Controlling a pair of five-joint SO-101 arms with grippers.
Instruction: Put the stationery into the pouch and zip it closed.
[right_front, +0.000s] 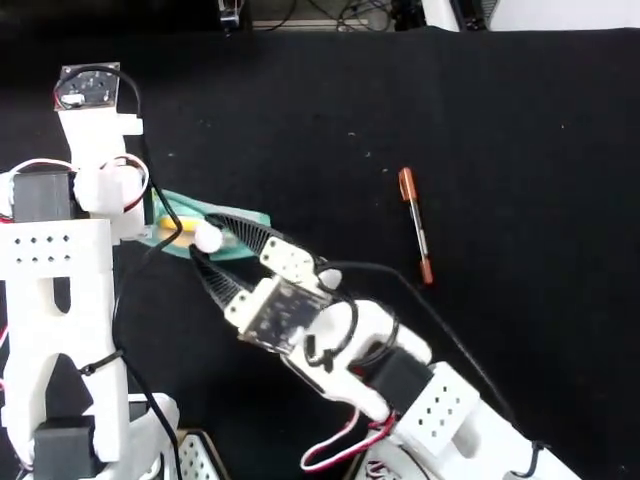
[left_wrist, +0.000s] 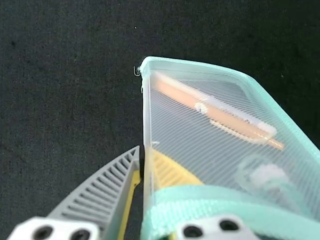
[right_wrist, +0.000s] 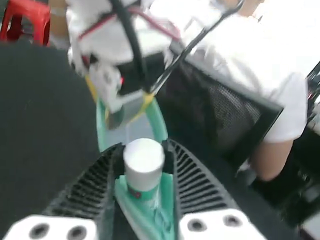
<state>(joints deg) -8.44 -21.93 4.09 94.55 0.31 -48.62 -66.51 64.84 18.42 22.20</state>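
Observation:
A clear pouch with a teal edge (right_front: 190, 207) is held off the black table at the left, and my left gripper (right_front: 165, 225) is shut on its rim. In the left wrist view the pouch (left_wrist: 210, 130) holds an orange pen (left_wrist: 215, 112) and a small clear and white item (left_wrist: 265, 175); the left gripper (left_wrist: 147, 175) pinches its edge. My right gripper (right_front: 205, 238) is opening around a white-capped stick (right_front: 207, 238) right at the pouch's opening. In the right wrist view the stick (right_wrist: 144, 160) sits between the black fingers (right_wrist: 90, 185), over the pouch (right_wrist: 157, 117). Another orange pen (right_front: 415, 225) lies to the right.
The black table cloth (right_front: 500, 120) runs wide to the right and to the back, where cables lie past its far edge (right_front: 330, 25). Both arms' white bodies and cables crowd the left and the front middle (right_front: 400, 390).

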